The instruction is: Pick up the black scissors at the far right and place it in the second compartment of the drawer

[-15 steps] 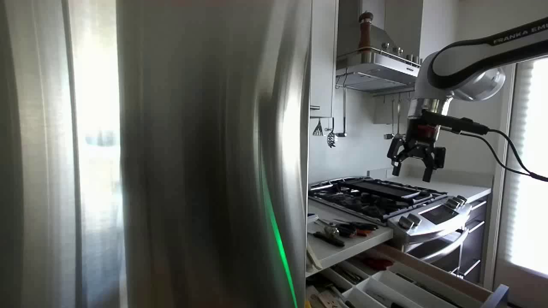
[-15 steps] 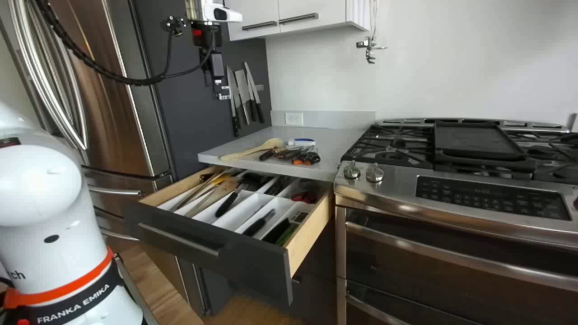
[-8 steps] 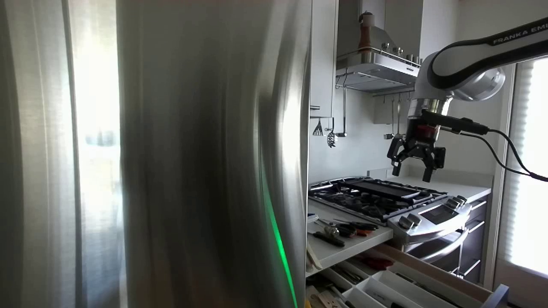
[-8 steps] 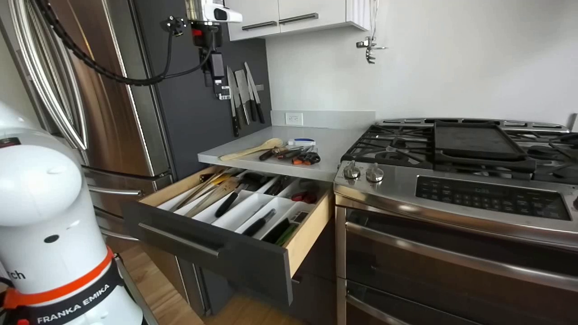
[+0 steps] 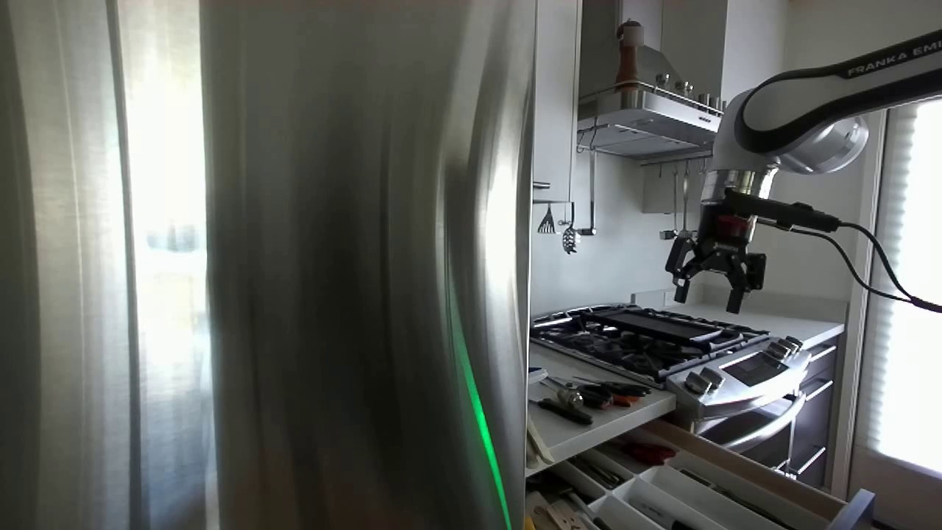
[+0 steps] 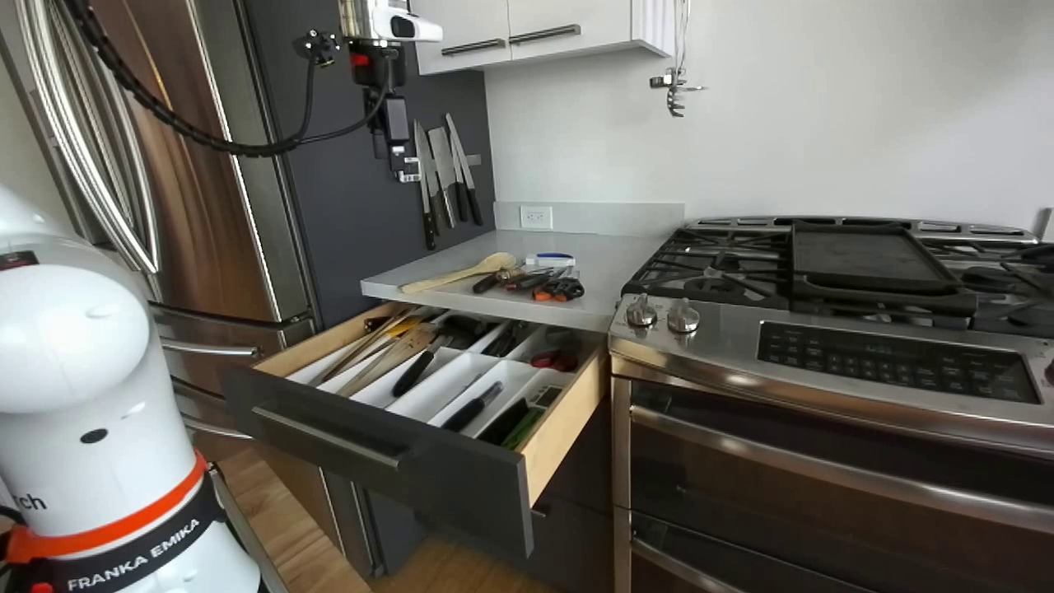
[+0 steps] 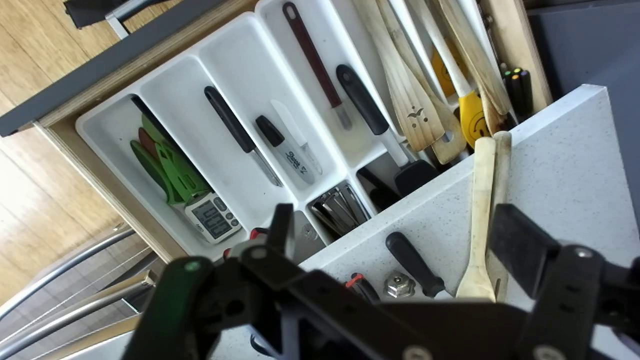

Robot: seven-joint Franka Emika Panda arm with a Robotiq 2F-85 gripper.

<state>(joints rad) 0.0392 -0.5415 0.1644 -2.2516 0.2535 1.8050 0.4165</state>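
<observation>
The black scissors [image 6: 570, 288] appear to be the black-handled piece at the right end of a group of tools on the counter, beside orange handles. They also seem to show in an exterior view [image 5: 629, 388]. In the wrist view, only a black loop [image 7: 259, 346] shows behind the gripper. The drawer [image 6: 568, 420] is pulled open below the counter, with a white divided insert holding utensils. Its wooden side also shows in an exterior view [image 5: 758, 467] and in the wrist view [image 7: 102, 190]. My gripper [image 5: 708, 297] is open, empty and pointing down, high above the counter.
On the counter lie wooden spoons [image 7: 482, 210], a black-handled tool [image 7: 412, 262] and a metal knob [image 7: 399, 285]. A stove [image 6: 823, 321] stands beside the drawer. Knives [image 6: 449, 177] hang on the dark panel. A steel fridge [image 5: 331, 258] blocks much of an exterior view.
</observation>
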